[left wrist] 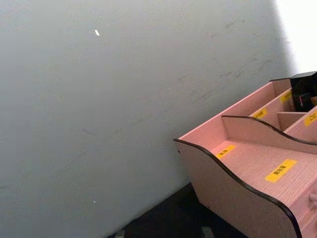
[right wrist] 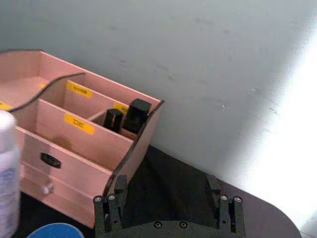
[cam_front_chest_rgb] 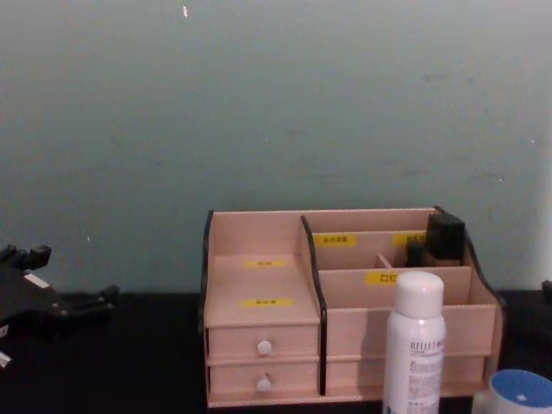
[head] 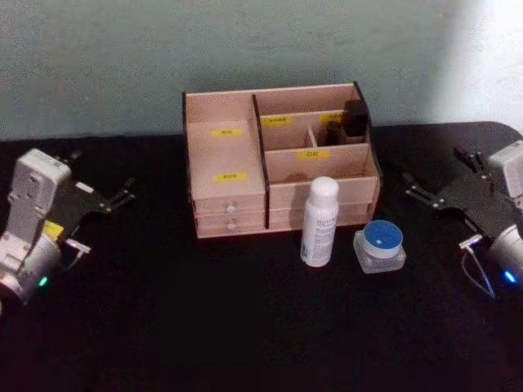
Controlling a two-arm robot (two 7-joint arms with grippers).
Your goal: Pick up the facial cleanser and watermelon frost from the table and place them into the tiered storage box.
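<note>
Item: tiered storage box [head: 278,163], light wood with dark edges, standing at the back middle of the black table [head: 204,327] against a grey-green wall [head: 245,49]. Left section: two stepped open shelves over two small drawers with white knobs [head: 231,211]. Right section: stepped open compartments behind a front panel with a dark oval and a white knob. Yellow labels [head: 227,131] on the tier faces; their lettering is too small to read. Contents: two small dark containers [right wrist: 136,115] upright in the rear right compartment; the other compartments hold nothing that can be seen. Item: white bottle [head: 319,222] with a rounded white cap, upright on the table just in front of the box's right section; whether it touches the front panel cannot be told. Item: clear jar with a blue lid [head: 381,247], upright on the table just beside the bottle, on its right, a narrow gap between them. Which of the two is the cleanser and which the watermelon frost cannot be read. Both stand outside the box. Left gripper [head: 100,173]: low over the table's left edge, well apart from the box, fingers spread and holding nothing. Right gripper [head: 435,170]: low over the table's right edge, near the jar but clear of it, fingers [right wrist: 111,206] spread wide and holding nothing.
</note>
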